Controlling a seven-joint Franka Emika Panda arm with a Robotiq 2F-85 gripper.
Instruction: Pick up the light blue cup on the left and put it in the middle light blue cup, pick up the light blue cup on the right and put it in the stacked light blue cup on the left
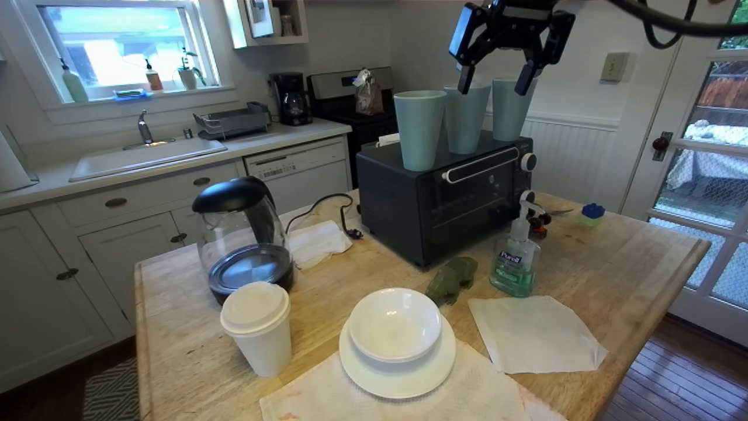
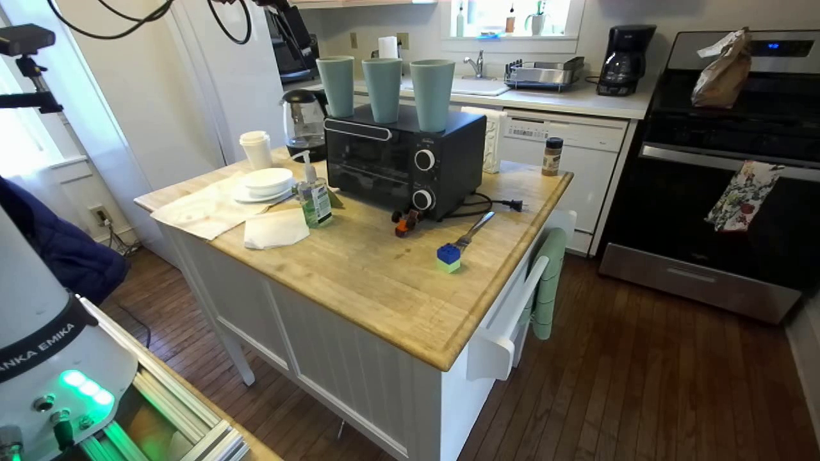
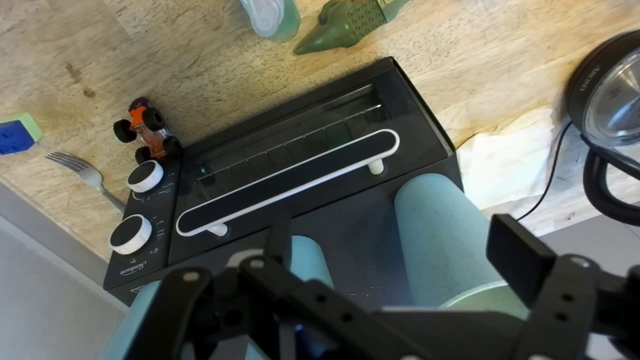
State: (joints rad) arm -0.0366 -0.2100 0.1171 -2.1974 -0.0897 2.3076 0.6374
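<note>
My gripper [image 1: 492, 88] hangs, jaws spread, grasping nothing. In an exterior view the left cup [image 2: 336, 86], middle cup [image 2: 383, 89] and right cup [image 2: 433, 96] stand unstacked on the oven [image 2: 407, 160], by the far edge of the desk [image 2: 384, 282]. I judge step 1 of 2 in hand; next I should centre over the left cup, clamp, lift and nest it in the middle cup.

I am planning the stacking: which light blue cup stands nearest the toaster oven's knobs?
The rightmost cup in both exterior views, nearest the knobs; the middle cup and leftmost cup stand nearer the kettle.
</note>
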